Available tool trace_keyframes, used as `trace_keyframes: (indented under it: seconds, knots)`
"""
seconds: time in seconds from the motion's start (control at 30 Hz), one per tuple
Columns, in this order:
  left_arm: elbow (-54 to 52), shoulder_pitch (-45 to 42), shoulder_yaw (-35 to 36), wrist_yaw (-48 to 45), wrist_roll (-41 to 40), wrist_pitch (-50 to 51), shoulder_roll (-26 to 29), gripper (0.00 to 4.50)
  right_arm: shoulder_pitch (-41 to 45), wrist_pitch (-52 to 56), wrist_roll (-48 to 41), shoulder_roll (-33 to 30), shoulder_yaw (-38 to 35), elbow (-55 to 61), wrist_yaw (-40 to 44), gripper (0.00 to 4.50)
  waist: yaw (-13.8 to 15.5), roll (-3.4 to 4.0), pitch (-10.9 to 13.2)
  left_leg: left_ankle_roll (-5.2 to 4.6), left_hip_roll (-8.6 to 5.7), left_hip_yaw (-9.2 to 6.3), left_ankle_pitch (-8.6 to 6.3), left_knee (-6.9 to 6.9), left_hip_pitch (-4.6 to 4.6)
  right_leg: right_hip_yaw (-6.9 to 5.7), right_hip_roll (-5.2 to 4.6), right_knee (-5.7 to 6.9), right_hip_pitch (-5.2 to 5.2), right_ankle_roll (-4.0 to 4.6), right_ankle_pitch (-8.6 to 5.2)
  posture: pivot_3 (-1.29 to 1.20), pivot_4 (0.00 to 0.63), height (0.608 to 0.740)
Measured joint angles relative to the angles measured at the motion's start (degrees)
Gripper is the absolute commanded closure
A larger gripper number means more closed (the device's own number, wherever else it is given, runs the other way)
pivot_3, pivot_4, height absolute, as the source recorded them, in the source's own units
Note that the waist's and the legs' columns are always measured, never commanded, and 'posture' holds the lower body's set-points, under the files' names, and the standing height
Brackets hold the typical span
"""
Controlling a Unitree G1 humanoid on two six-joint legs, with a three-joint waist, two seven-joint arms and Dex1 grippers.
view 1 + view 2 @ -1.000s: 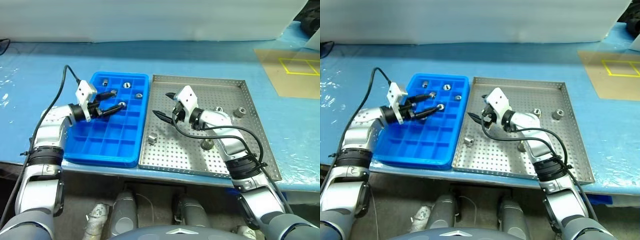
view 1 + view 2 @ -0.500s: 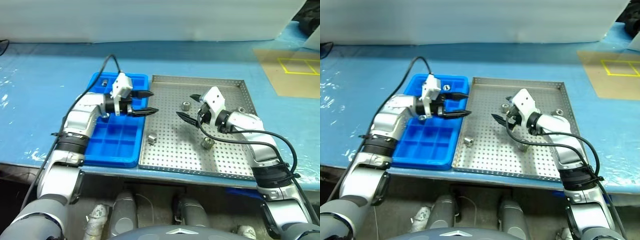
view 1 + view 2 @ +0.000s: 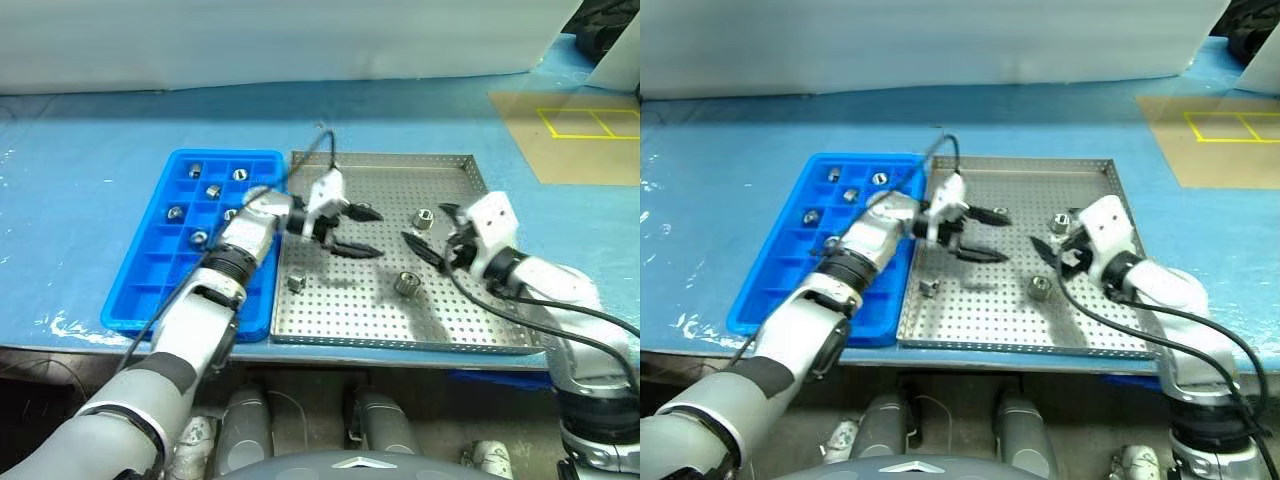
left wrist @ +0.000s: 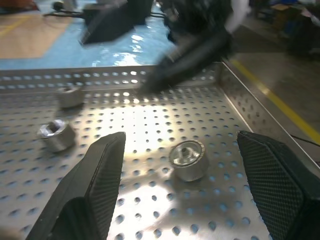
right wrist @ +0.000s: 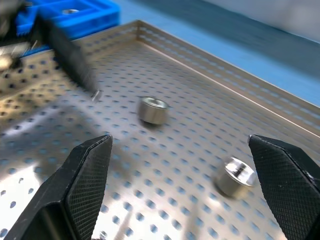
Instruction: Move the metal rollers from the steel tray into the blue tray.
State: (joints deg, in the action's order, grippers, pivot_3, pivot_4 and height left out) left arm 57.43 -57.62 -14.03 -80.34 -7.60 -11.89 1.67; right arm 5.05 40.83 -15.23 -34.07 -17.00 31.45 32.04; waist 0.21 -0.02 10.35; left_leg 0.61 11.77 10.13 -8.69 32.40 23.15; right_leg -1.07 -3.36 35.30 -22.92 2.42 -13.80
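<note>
the large rectangular silver steel tray with a perforated floor and low raised rims [image 3: 470, 320] lies on the blue work surface [image 3: 80, 130], its left rim just beside the right rim of the bright blue rectangular plastic tray with square compartments [image 3: 140, 300]; both trays sit close to the near edge of the surface, with open blue surface beyond them and to both sides.

several small shiny grey metal rollers rest in the far compartments of the blue tray [image 3: 212, 190]; five rollers lie loose on the steel tray floor: one near the left rim [image 3: 296, 284], one near the middle [image 3: 405, 284], three further back [image 3: 423, 218]; wide bare perforated floor lies along the near rim.

the left gripper [image 3: 357, 232] reaches across from the blue tray side over the middle of the steel tray; its two black fingers stand apart with nothing between them; in the left wrist view the middle roller [image 4: 188, 160] lies ahead between the fingers, untouched.

the right gripper [image 3: 428, 240] hovers over the right half of the steel tray, fingers spread wide and empty; the two grippers face each other, near but apart.
</note>
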Motion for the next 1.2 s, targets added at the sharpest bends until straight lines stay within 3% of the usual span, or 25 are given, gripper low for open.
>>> trace_keyframes:
  seconds: [0.13, 0.33, 0.47, 0.83, 1.2]
  knots:
    - [6.5, -0.9, -0.1, 0.4, 2.6, -3.8, -2.5, 0.78, -5.8, 4.3, -2.1, -1.4, -6.9, 6.7, -0.9, 0.0, -2.2, 0.07, 0.0, -0.04, -0.01, 0.0, -0.03, 0.01, -0.12, 0.0, 0.04, -0.15, 0.15, -0.08, 0.04, -0.7, 0.15, 0.74]
    - [11.9, -1.7, -0.1, 2.4, 5.8, -7.0, -7.1, 0.78, -16.0, 11.6, -6.5, -0.4, -10.5, 19.2, -2.1, 0.0, -4.8, 0.34, -0.2, -0.17, -0.02, -0.01, -0.11, 0.06, -0.15, -0.02, 0.04, -0.44, 0.35, -0.16, 0.08, -0.8, 0.15, 0.74]
    - [13.9, -1.7, 0.0, 3.9, 7.9, -8.3, -7.2, 0.78, -19.7, 13.9, -7.8, 1.2, -12.7, 23.7, -3.9, 0.0, -7.3, 0.35, -0.2, -0.41, -0.05, -0.03, -0.28, 0.23, -0.11, -0.03, -0.06, -0.6, 0.48, -0.22, 0.09, -0.83, 0.15, 0.74]
    - [16.8, -3.4, 2.4, 14.5, 11.1, -8.8, -6.7, 0.78, -23.6, 14.0, -10.5, 2.7, -8.2, 26.4, -10.1, 0.0, -12.4, 0.35, -0.2, -0.74, -0.44, -0.14, -0.49, 0.45, 0.02, -0.23, -0.37, -0.69, 0.63, -0.43, -0.03, -0.81, 0.15, 0.74]
    - [17.7, -3.2, 2.4, 14.2, 13.8, -7.2, -4.6, 0.78, -21.7, 14.3, -10.4, 1.9, -6.4, 26.4, -11.6, 0.0, -15.3, 0.35, -0.2, -1.59, -1.08, -0.33, -0.8, 0.62, 0.19, -0.32, -1.25, -0.83, 0.81, -0.79, -0.22, -0.78, 0.15, 0.74]
